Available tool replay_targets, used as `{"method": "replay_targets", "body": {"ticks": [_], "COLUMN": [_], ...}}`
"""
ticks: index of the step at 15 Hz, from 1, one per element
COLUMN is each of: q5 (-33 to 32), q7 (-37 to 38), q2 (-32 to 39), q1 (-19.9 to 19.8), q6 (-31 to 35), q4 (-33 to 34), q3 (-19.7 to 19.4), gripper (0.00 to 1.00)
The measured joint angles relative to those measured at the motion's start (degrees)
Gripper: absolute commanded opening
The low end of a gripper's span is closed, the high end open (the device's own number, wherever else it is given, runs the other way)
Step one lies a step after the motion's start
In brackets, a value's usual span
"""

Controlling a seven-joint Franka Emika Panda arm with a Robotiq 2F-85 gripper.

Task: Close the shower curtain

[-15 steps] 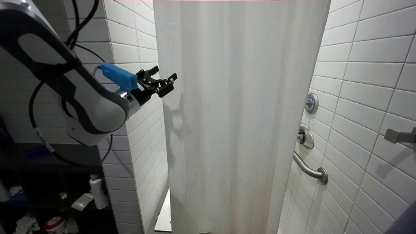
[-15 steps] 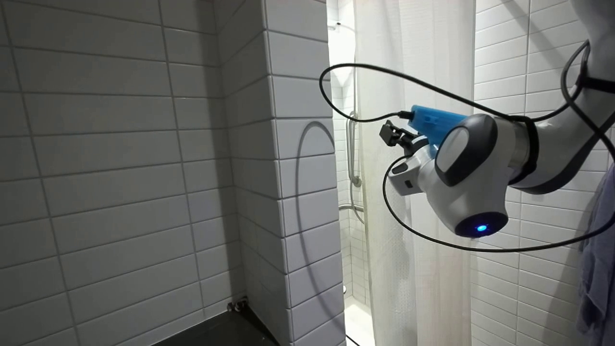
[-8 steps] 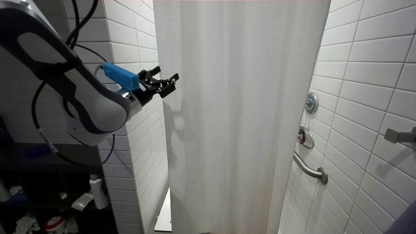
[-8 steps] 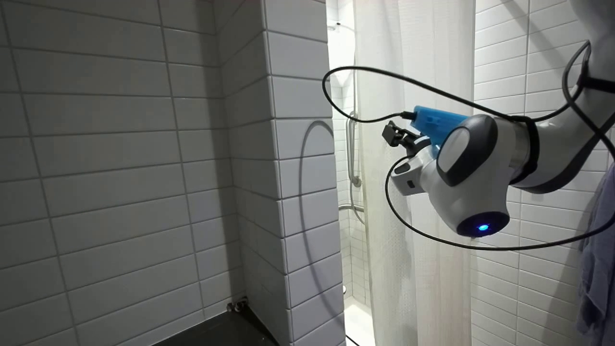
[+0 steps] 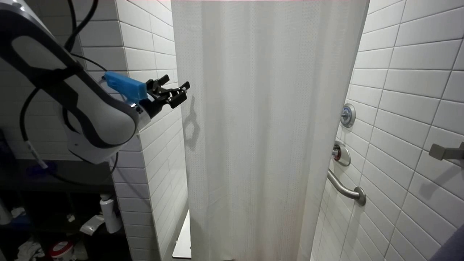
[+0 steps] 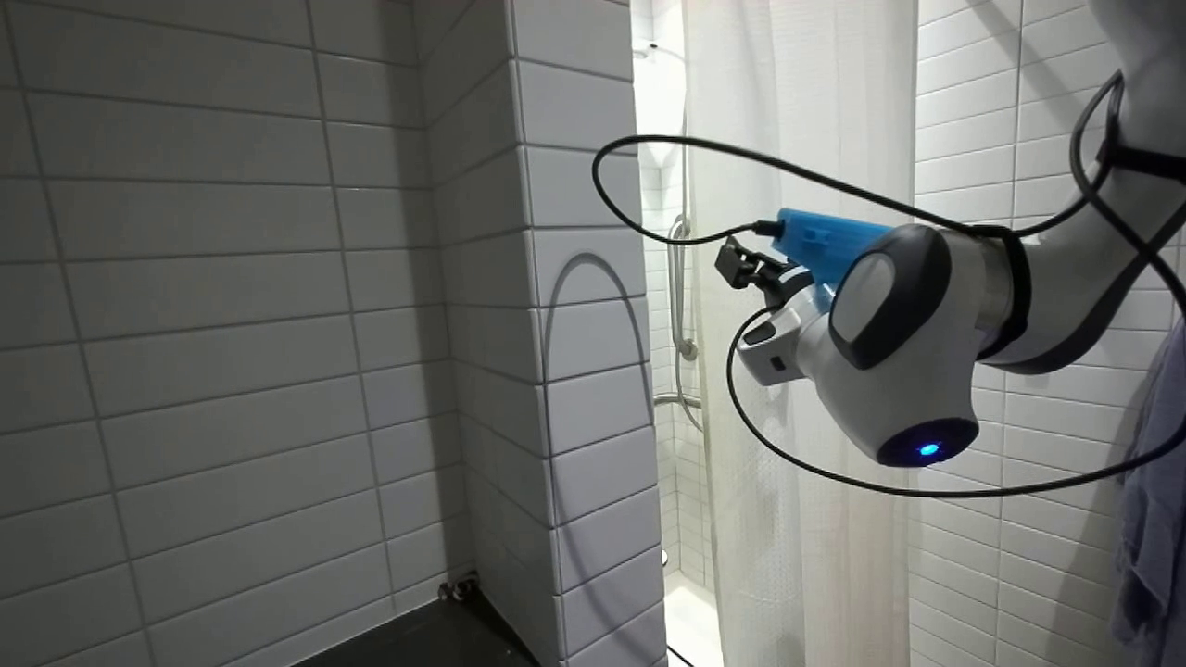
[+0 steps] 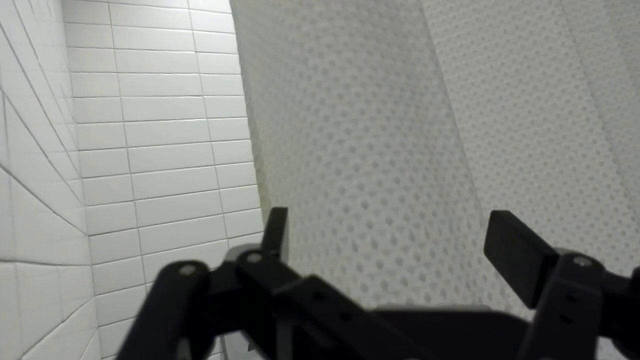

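Observation:
The white shower curtain (image 5: pixel 261 127) hangs in soft vertical folds and fills the middle of an exterior view. It also hangs in the other exterior view (image 6: pixel 834 537), partly hidden by my arm. In the wrist view the dotted curtain (image 7: pixel 360 125) fills the middle and right, with its free edge close to the left finger. My gripper (image 5: pixel 176 84) is open and empty at the curtain's left edge in an exterior view; it also shows in the wrist view (image 7: pixel 387 222). Curtain shows between and behind the fingers, and they appear apart from it. The curtain's top is out of view.
A white tiled wall corner (image 5: pixel 134 127) stands beside the arm, with a gap between it and the curtain edge. A dark shelf (image 5: pixel 54 185) with bottles is below the arm. A grab bar (image 5: pixel 344 186) is at the right. A cable loop (image 6: pixel 611 157) hangs off the arm.
My gripper moved slightly right, then back left past its earlier place in an exterior view, away from the curtain. Its shadow on the curtain shifted. The curtain has not visibly moved.

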Motion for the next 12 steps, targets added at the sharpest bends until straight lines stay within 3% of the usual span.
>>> {"method": "replay_targets", "body": {"ticks": [1, 4, 12], "q5": [0.00, 0.00, 0.00], "q7": [0.25, 0.64, 0.58], "q2": [-0.07, -0.35, -0.40], "q1": [-0.92, -3.54, -8.19], "q6": [0.37, 1.20, 2.30], "q4": [0.03, 0.23, 1.69], "q3": [0.27, 1.12, 3.71], "gripper": [0.79, 0.66, 0.04]}}
